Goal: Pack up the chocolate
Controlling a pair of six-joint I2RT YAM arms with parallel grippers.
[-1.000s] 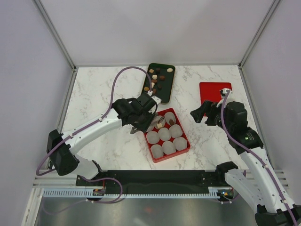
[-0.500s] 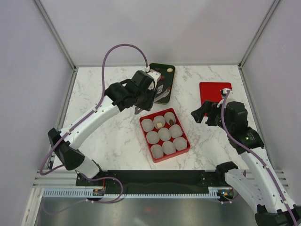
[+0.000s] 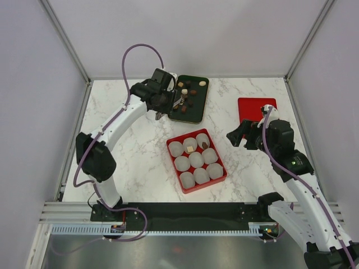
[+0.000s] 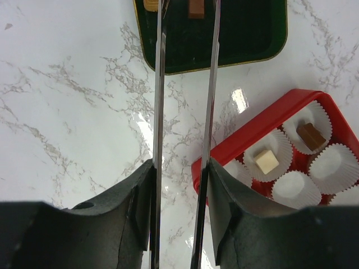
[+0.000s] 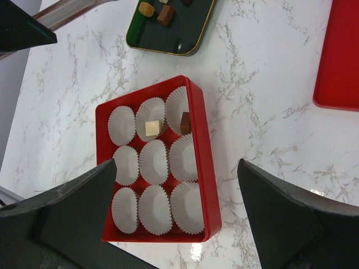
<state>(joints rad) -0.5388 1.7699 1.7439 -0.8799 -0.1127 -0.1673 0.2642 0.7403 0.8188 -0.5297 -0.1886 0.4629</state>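
Observation:
Several loose chocolates (image 3: 188,92) lie on the dark green tray (image 3: 192,115) at the back. The red box (image 3: 205,185) holds several white paper cups. One cup has a cream cube (image 3: 190,149) and the cup beside it a brown piece (image 3: 205,145). My left gripper (image 3: 166,105) is shut on metal tongs (image 4: 213,84). Their blades stand apart and reach over the tray (image 4: 247,33), either side of a brown piece (image 4: 196,8) at the view's top edge. My right gripper (image 3: 242,134) hangs open and empty to the right of the box (image 5: 210,168).
A flat red lid (image 3: 255,109) lies at the back right on the marble table, just behind my right gripper. Walls close the table on three sides. The other paper cups (image 5: 154,210) in the box hold nothing.
My left arm has swung from over the red box back to the dark tray. A cream cube now sits in a cup where the tongs were. My right arm has not moved.

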